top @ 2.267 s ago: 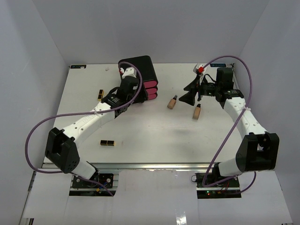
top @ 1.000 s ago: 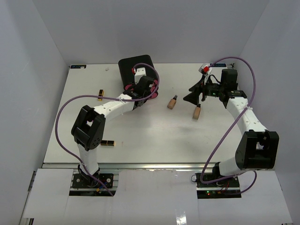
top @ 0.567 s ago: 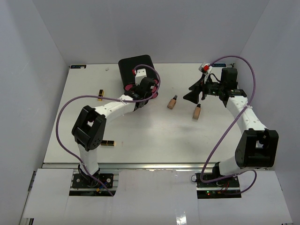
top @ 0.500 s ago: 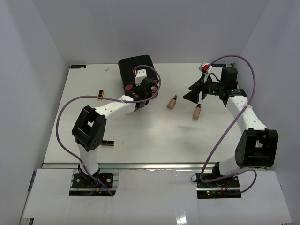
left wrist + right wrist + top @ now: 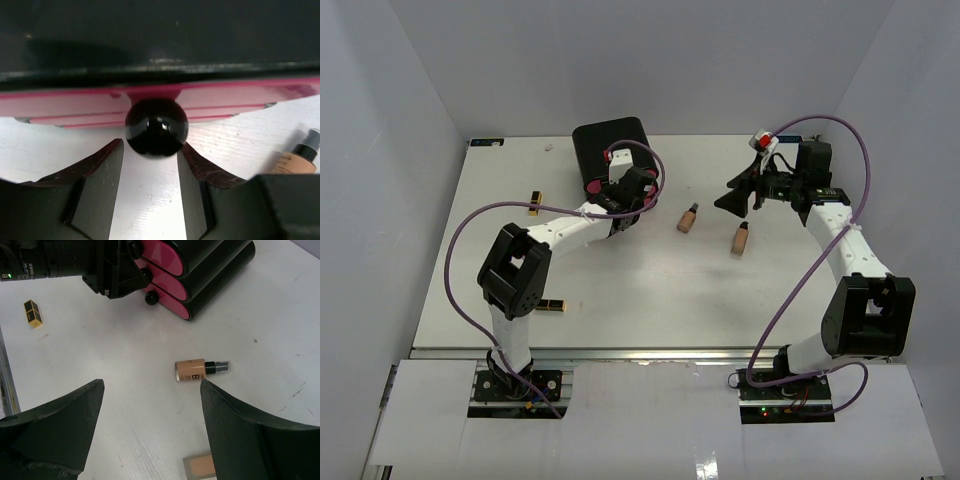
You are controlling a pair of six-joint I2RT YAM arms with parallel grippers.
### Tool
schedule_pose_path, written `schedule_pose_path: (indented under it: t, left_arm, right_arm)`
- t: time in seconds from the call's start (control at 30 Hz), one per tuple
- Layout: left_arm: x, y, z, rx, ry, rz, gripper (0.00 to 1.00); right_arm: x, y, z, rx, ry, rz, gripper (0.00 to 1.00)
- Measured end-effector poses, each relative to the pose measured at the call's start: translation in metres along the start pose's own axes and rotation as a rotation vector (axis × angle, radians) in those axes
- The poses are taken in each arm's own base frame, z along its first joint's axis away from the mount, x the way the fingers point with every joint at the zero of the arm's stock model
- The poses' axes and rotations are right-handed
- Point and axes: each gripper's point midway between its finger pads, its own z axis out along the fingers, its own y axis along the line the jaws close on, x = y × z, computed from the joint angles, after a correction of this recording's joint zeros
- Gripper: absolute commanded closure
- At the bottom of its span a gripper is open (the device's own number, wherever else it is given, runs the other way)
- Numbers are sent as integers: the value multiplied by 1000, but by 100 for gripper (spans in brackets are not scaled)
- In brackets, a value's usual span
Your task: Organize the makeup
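Bottle (image 5: 688, 218), tan, dark-capped, lies mid-table right of the box (image 5: 608, 145); second bottle (image 5: 741, 238) just right, nearer. Right gripper (image 5: 732, 200) gapes empty near them. Left gripper (image 5: 150, 144) flanks a knob (image 5: 156, 127), grip unclear.

A drawer box (image 5: 610, 150) sits at the back of the bench (image 5: 650, 300), left of centre. One bottle (image 5: 688, 218) lies right of it, a second bottle (image 5: 740, 238) further right and nearer the front. One lipstick case (image 5: 535, 202) lies left of the box, another lipstick case (image 5: 550, 305) near the front-left.
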Motion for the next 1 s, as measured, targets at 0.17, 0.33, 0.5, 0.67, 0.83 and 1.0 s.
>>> schedule_pose_path:
  t: [0.17, 0.33, 0.5, 0.67, 0.83, 1.0]
  left_arm:
    - [-3, 2, 13, -11, 0, 14, 45]
    - [-4, -1, 19, -3, 6, 36, 49]
    - [-4, -2, 19, 9, 16, 52, 63]
    - [-3, -2, 19, 10, 21, 58, 74]
    - [-1, -1, 17, 18, 20, 44, 79]
    - [9, 0, 2, 41, 28, 27, 81]
  right_arm:
    - [0, -5, -4, 14, -3, 4, 16]
    - [0, -10, -9, 32, -7, 9, 16]
    - [-1, -13, -11, 40, -10, 7, 16]
    - [-2, -13, -12, 42, -12, 5, 16]
    - [-4, -13, -14, 46, -15, 1, 16]
    - [-8, -10, -17, 50, -22, -13, 16]
